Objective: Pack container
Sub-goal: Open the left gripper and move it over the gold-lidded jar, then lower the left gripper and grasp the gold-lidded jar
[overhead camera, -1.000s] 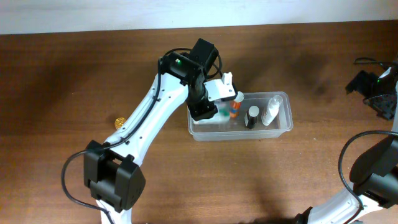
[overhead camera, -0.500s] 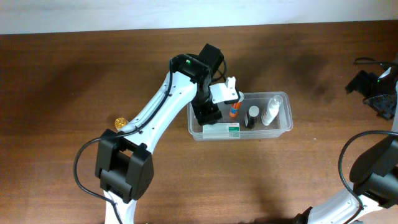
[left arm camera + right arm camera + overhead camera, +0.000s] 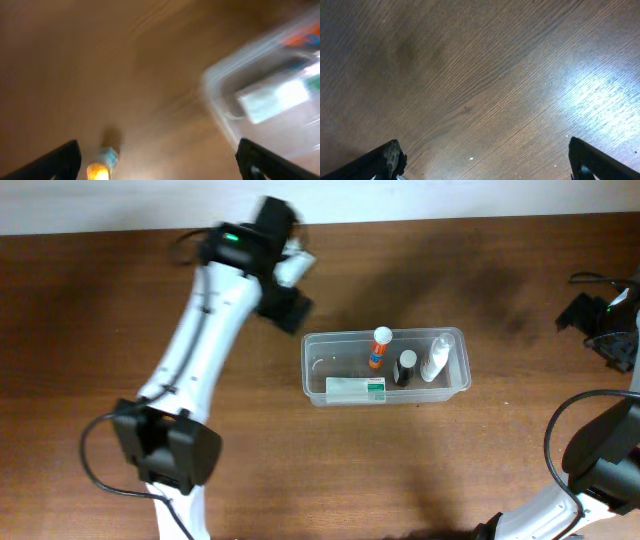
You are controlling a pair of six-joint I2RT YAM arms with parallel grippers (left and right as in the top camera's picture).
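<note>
The clear container sits at the table's middle. It holds a white and green box lying along its near wall, an orange bottle, a black bottle and a white bottle. My left gripper hangs blurred beyond the container's back left corner, apart from it. In the left wrist view that gripper is open and empty, with the blurred container at the right. My right gripper stays at the far right edge. It stands open over bare wood.
A small yellow and blue object lies on the wood near my left finger in the left wrist view. The left arm hides it from overhead. A pale wall strip borders the table's far edge.
My left gripper opened, left the white and green box in the container, and swung up and away to the back left. The right arm has not moved.
</note>
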